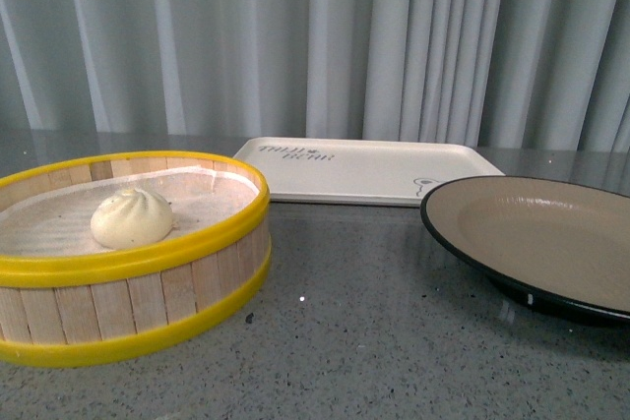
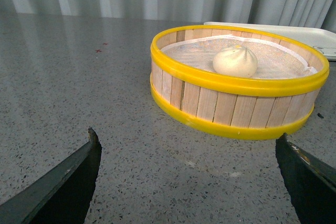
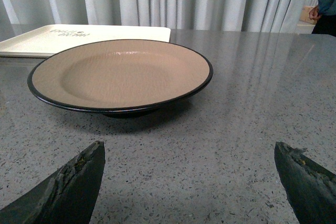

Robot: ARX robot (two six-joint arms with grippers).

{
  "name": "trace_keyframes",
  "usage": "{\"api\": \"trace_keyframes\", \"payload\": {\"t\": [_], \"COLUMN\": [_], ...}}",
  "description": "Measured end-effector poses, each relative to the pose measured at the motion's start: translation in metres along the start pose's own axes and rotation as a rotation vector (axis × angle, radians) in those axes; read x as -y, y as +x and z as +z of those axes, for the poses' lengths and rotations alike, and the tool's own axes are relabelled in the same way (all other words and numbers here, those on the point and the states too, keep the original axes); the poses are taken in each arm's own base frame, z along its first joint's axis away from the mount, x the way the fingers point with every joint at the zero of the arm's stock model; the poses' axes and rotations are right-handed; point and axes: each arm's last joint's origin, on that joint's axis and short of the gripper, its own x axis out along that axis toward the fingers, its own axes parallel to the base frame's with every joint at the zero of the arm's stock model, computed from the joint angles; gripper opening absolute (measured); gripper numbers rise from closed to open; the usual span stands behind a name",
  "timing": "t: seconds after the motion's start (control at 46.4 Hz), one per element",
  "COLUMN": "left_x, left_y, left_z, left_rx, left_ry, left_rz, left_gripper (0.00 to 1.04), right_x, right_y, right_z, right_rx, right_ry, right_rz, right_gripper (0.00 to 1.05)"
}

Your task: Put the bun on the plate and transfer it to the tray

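A grey speckled table (image 1: 374,341) fills the lower part of every view, with a pale pleated curtain (image 1: 246,46) hanging behind it. On the robot's left stands a round wooden steamer basket (image 1: 128,307) with yellow bands at its top and bottom. It is lined with a white cloth.

A flat cream tray (image 1: 364,174) with dark lettering lies farther back, between the basket and the plate in the front view. The wide plate (image 1: 551,233), tan inside with a black rim, sits on the robot's right, nearer than the tray. Its far rim overlaps the tray's corner in the picture, and I cannot tell whether they touch.

The left gripper (image 2: 188,137) hangs low over the table with its dark fingers (image 2: 68,182) spread wide. The basket stands ahead of it, well apart from both tips. The right gripper (image 3: 189,145) is likewise spread wide, its fingers (image 3: 68,187) gripping nothing. The plate lies ahead of them across a stretch of bare table.

The bun (image 1: 132,217), small and cream-white with a pleated top, rests on the cloth inside the basket. It sits behind the basket's near wall as the left wrist camera sees it, well ahead of the left fingertips and touching neither finger.
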Motion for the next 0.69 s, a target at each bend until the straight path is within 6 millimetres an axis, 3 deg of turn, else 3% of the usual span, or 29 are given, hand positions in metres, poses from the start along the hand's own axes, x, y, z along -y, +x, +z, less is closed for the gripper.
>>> {"api": "trace_keyframes", "payload": {"t": [0.216, 0.324, 0.475, 0.583, 0.69], "left_x": [0.000, -0.003, -0.010, -0.010, -0.002], "left_y": [0.000, 0.006, 0.021, 0.038, 0.063], "left_z": [0.000, 0.002, 0.052, 0.082, 0.098], "left_rx": [-0.001, -0.056, 0.156, 0.255, 0.212], "left_ry": [-0.001, -0.217, -0.399, -0.373, -0.308], "left_rz": [0.006, 0.181, 0.040, -0.093, -0.279], "left_gripper": [0.98, 0.98, 0.98, 0.98, 0.98], "right_x": [0.000, 0.000, 0.000, 0.000, 0.000], "right_y": [0.000, 0.000, 0.000, 0.000, 0.000], "right_z": [0.000, 0.000, 0.000, 0.000, 0.000], "right_rx": [0.000, 0.000, 0.000, 0.000, 0.000], "right_ry": [0.000, 0.000, 0.000, 0.000, 0.000], "right_rz": [0.000, -0.001, 0.000, 0.000, 0.000], "right_gripper": [0.96, 0.96, 0.96, 0.96, 0.96]}}
